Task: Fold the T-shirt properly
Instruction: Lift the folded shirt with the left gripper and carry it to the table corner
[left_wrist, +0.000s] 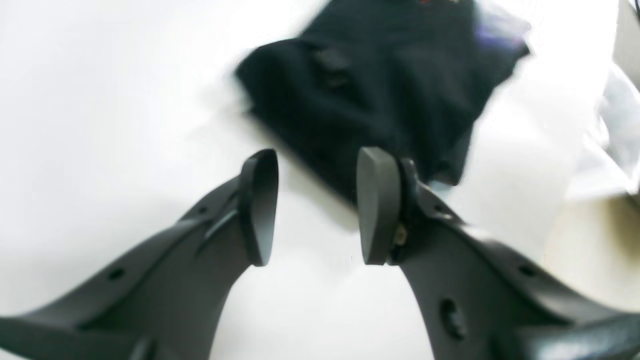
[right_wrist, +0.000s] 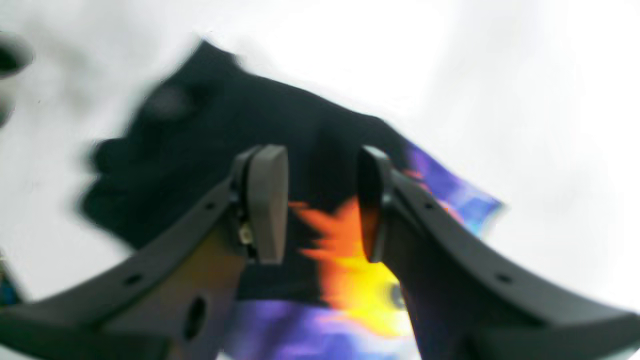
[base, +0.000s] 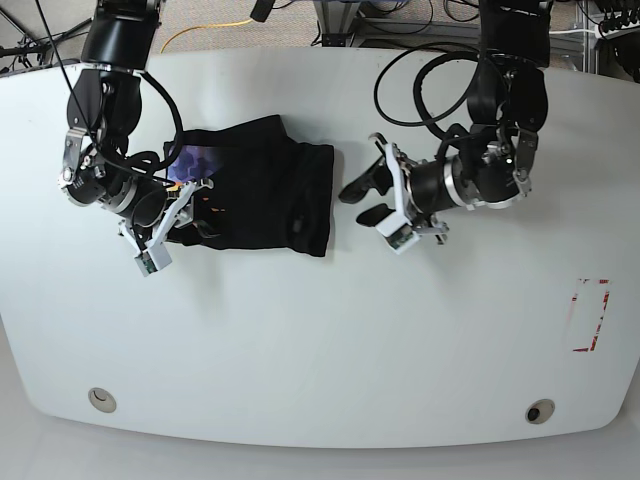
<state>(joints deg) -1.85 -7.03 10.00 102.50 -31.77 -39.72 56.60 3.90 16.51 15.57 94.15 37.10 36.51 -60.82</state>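
The T-shirt (base: 255, 195) lies bunched in a rough rectangle on the white worktop (base: 330, 350). It's soft, light, floppy cloth, so I'd pinch an edge or corner. Left pincer (left_wrist: 315, 205) hovers spread beside it; right pincer (right_wrist: 322, 202) is spread above its print, pinching nothing.

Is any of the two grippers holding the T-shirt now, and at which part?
Nothing is held. The left gripper and the right gripper both have empty gaps between their fingers, the left beside the T-shirt and the right above it.

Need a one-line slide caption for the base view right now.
Black T-shirt bunched on the white table, both end effectors empty, left beside it and right above it.
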